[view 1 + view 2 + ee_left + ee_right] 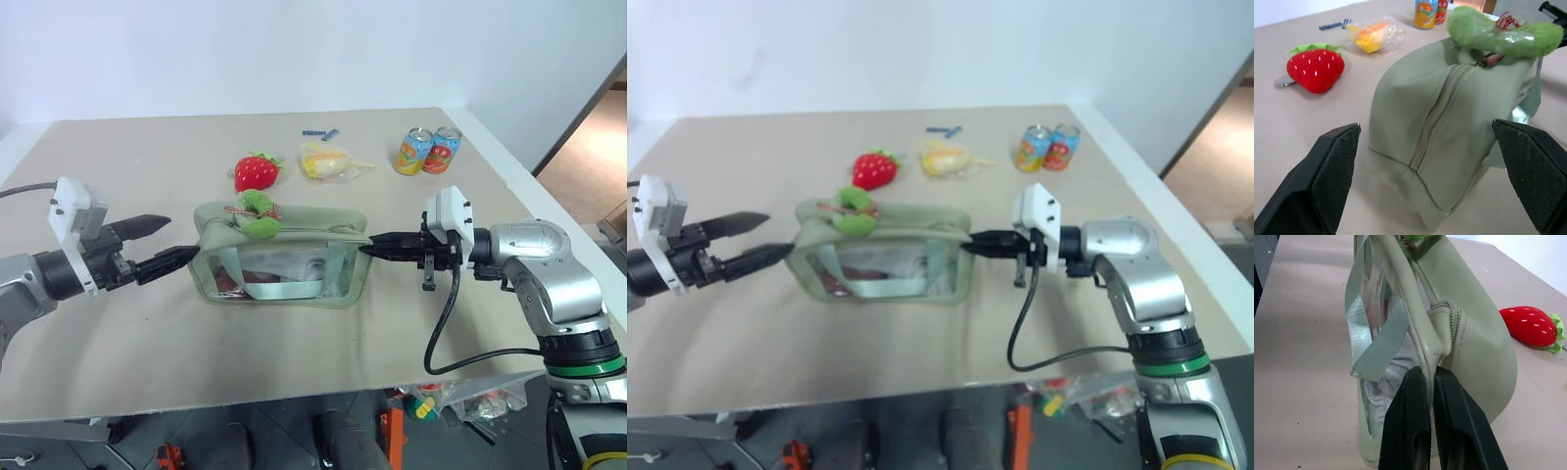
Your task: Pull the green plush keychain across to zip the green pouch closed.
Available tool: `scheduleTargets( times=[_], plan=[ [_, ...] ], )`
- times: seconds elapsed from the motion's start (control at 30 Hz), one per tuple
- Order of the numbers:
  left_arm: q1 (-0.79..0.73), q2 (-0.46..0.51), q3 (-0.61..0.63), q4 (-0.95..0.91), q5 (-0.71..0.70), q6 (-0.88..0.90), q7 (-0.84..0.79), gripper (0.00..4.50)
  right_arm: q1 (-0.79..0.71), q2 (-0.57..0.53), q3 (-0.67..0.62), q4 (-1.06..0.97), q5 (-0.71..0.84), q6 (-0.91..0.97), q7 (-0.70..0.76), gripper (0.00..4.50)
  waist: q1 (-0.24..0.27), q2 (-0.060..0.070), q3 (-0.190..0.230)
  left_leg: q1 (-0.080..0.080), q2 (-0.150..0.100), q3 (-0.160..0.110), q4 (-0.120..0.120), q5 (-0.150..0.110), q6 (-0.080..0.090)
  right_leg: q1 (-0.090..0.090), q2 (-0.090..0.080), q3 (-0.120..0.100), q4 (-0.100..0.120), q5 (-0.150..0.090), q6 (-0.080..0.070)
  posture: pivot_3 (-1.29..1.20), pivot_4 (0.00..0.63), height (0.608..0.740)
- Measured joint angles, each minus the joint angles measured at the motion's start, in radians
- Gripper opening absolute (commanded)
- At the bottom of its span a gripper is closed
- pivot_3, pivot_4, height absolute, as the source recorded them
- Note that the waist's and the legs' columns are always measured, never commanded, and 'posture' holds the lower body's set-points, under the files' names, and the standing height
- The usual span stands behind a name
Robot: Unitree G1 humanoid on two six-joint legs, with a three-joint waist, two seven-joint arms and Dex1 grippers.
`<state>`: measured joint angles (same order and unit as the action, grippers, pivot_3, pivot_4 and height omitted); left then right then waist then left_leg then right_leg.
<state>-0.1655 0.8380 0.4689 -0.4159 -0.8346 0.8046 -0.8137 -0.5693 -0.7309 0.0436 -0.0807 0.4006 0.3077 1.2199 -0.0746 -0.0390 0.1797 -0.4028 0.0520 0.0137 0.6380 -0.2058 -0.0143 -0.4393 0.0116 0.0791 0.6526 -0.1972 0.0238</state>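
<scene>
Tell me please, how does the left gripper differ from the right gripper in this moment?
The left gripper stands open, its fingers spread beside one end of the green pouch and holding nothing; the right gripper is shut, pinching the pouch's other end. The left gripper is apart from the fabric; the right gripper touches it. Both point roughly level toward the pouch.

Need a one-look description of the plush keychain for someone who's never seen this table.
Find the sage-green pouch with the clear window at the middle of the table. The keychain sits on its top edge, toward the robot's left end. It is a small lime-green plush, unlike the red strawberry lying behind on the tabletop.
</scene>
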Motion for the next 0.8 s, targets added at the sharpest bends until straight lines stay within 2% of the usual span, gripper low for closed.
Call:
scheduleTargets(
  times=[0.3,0.7,0.8],
  plan=[
    [0.023,-0.018,-0.017,-0.015,-0.011,-0.02,0.021,4.48,-0.021,0.005,0.013,0.011,-0.014,0.0,0.002,0.0,-0.001,0.0,0.0,0.0,0.0,0.0,0.0,0.0,0.0,0.0,0.001,0.0,0.0,0.0,0.0,0.0,0.15,0.74],
    [-0.006,0.046,0.028,-0.007,-0.175,0.068,0.008,4.48,-0.024,0.006,0.019,0.018,-0.014,-0.014,0.002,0.0,-0.003,0.0,0.0,0.0,0.001,0.0,-0.001,0.0,0.0,-0.001,0.001,0.0,0.0,0.0,0.0,0.0,0.15,0.74],
    [0.025,0.078,0.032,-0.008,-0.166,0.07,-0.008,4.48,-0.024,0.006,0.019,0.018,-0.014,-0.015,0.003,0.0,-0.004,0.0,0.0,0.0,0.001,0.0,-0.001,0.0,0.0,-0.001,0.001,0.0,0.0,0.0,0.0,0.0,0.15,0.74]
  ],
)
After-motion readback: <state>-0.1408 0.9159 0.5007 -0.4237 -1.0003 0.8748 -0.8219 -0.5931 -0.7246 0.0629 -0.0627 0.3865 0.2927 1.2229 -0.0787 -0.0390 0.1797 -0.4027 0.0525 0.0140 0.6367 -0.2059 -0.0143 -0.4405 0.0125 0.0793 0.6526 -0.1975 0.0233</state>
